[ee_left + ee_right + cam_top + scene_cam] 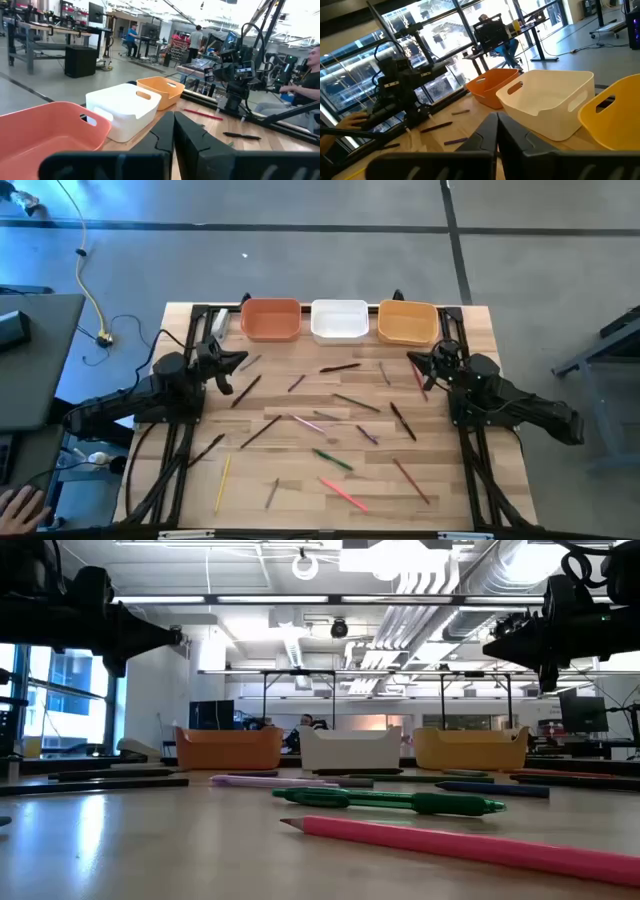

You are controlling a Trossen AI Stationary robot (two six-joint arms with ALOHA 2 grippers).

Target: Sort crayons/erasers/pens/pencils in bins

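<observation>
1. Table [300, 510]: light wood. Three bins in a row along the far edge, side by side: terracotta bin [270, 320] toward the left arm's side, white bin [339, 319] in the middle, yellow-orange bin [407, 322] toward the right arm's side. All three look empty from above.
2. Crayons, pens and pencils lie scattered flat over the table's middle and near part, none in a bin. Among them: green pen [332, 459], pink stick [343, 493], yellow stick [221, 482] near the left side, brown stick [410, 480], black stick [402, 420].
3. Left gripper [240, 360]: raised above the table in front of the terracotta bin, jaws together, nothing held.
4. Right gripper [415, 361]: raised in front of the yellow-orange bin, jaws together, nothing held. A red stick [417, 373] lies on the table just under it.
5. A person's hand [20, 505] shows off the table at the near left corner.
</observation>
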